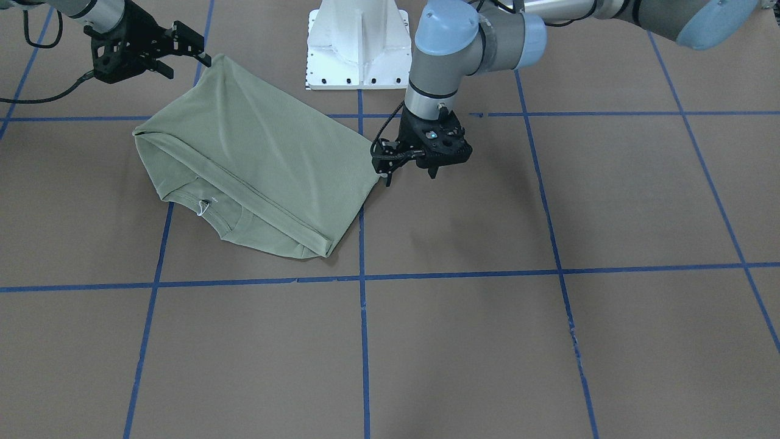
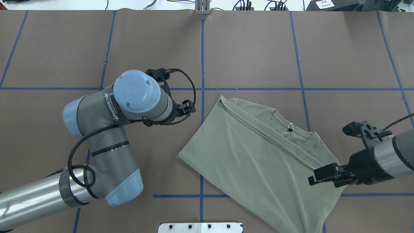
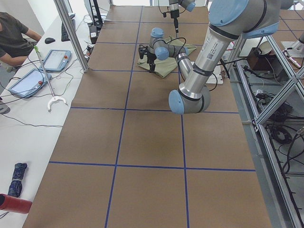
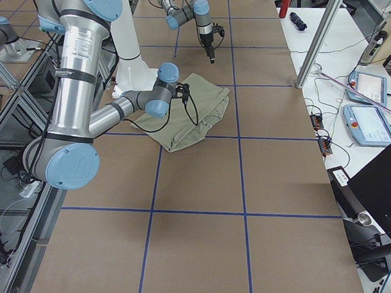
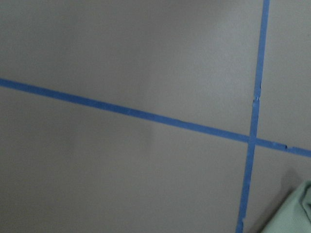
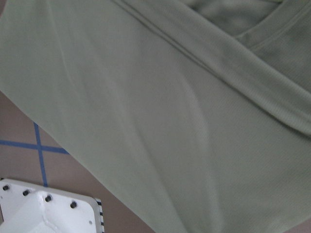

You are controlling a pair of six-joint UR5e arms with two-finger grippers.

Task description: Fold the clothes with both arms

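Overhead exterior, brown paper table [image 2: 258, 48], blue tape grid [image 2: 202, 58], green shirt [image 2: 252, 152]

We see a table [image 1: 634, 201] papered in brown, crossed by blue tape lines [image 1: 609, 113]; on it rest the folded sage-green shirt [image 1: 262, 158] and a white base [image 1: 358, 58].

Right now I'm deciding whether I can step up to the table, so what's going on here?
The robot is partway through folding a pale green shirt. It lies folded over on the brown table, with the white tag at its neckline showing. Neither gripper holds it. The left gripper hangs open just beside one corner, and the right gripper is open at the opposite corner.
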